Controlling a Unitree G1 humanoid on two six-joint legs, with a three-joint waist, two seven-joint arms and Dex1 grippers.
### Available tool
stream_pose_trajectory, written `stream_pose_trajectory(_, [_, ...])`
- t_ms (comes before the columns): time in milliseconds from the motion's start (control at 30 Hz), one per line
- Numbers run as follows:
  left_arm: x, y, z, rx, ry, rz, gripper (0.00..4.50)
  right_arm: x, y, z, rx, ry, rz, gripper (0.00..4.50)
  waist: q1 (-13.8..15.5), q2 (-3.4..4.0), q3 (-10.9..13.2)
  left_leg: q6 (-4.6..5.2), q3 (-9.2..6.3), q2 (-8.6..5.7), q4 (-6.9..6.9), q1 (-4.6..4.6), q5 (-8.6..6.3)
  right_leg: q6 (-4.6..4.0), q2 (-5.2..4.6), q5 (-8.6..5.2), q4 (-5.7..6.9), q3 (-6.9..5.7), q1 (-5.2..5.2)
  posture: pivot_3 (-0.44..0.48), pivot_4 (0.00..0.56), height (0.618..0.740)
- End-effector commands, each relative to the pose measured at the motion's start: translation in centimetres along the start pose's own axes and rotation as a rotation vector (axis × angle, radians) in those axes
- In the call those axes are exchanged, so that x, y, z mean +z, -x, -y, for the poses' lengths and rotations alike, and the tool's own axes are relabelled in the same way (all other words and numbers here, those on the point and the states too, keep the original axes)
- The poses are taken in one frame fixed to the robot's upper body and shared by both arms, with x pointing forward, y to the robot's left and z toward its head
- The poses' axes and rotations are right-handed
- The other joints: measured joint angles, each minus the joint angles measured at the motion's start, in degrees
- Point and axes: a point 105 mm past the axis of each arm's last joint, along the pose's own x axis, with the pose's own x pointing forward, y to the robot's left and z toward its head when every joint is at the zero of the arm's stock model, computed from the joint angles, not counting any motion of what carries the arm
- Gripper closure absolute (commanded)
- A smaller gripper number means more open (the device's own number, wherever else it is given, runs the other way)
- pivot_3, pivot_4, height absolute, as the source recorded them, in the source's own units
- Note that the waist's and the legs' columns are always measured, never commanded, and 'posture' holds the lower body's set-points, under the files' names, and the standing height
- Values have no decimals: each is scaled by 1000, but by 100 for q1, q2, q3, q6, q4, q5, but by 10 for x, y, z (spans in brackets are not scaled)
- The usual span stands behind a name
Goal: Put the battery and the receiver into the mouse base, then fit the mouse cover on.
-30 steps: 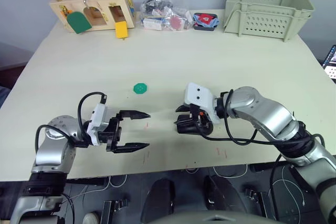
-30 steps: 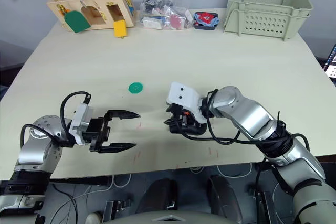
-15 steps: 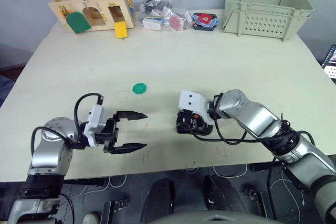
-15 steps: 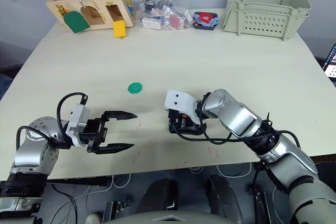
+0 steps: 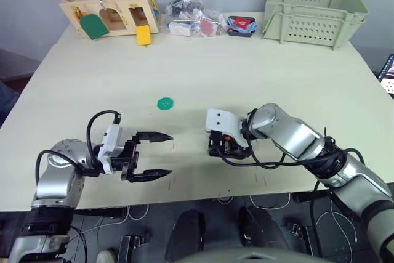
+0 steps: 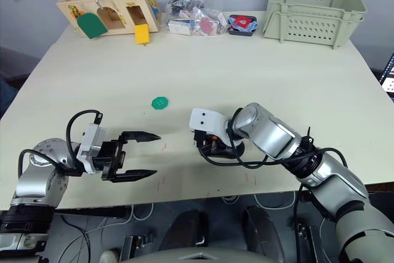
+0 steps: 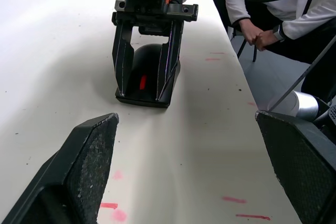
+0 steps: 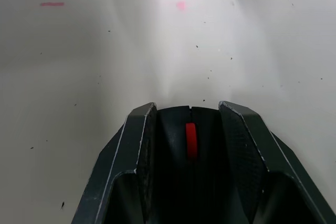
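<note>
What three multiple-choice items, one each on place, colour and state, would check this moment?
1. Where does the green disc lie?
A. In the basket
B. On the bare table, beyond both grippers
C. In the left gripper

2. What colour is the mark on the mouse in the right gripper?
A. Red
B. Blue
C. Yellow

3. How is the left gripper?
A. Shut on a battery
B. Shut on a cover
C. Open and empty

Key: 1 B, the green disc sits alone on the table, farther from the robot than the grippers. 2 A, the mouse between the fingers of the right gripper shows a red mark. 3 C, the left gripper has its fingers spread with nothing between them.
</note>
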Motion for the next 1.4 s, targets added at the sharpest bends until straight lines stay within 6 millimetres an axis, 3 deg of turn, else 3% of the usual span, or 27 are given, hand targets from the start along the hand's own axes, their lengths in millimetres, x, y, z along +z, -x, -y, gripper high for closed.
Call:
stream_pose_trajectory(33, [10,5,0,4,-40,8,0,-14,-2,0,-1,-29,-51,2521,0,0,0,0,0,0,1,0,0,0,0,0,1,0,0,0,150,740])
stream_pose_trajectory(233, [10,5,1,11,-40,12,0,15,9,-1,-10,16,153,2521,-5,-4,-2,0,0,0,2,-1,0,0,0,0,2,0,0,0,150,740])
stream_pose_trajectory(567, [12,5,0,15,-45,13,0,32,43,0,-43,17,415,2521,-12,-4,-1,0,-2,1,2,-2,0,0,1,0,4,0,-2,0,150,740])
stream_pose_trajectory(733, [13,6,-1,13,-50,13,0,15,59,-1,-66,3,477,2521,-6,-5,0,0,1,0,2,-2,0,1,1,0,2,1,-1,0,150,740])
stream_pose_trajectory(967, [14,6,-3,17,-61,17,0,-29,67,1,-139,-95,564,2521,-4,-7,0,0,-1,0,2,0,0,1,2,-1,2,1,1,0,150,740])
stream_pose_trajectory(1400, [14,14,-2,31,-60,6,0,-53,48,-5,-154,-47,658,2521,-7,-10,1,0,5,1,2,11,0,0,6,-1,21,12,-1,0,150,740])
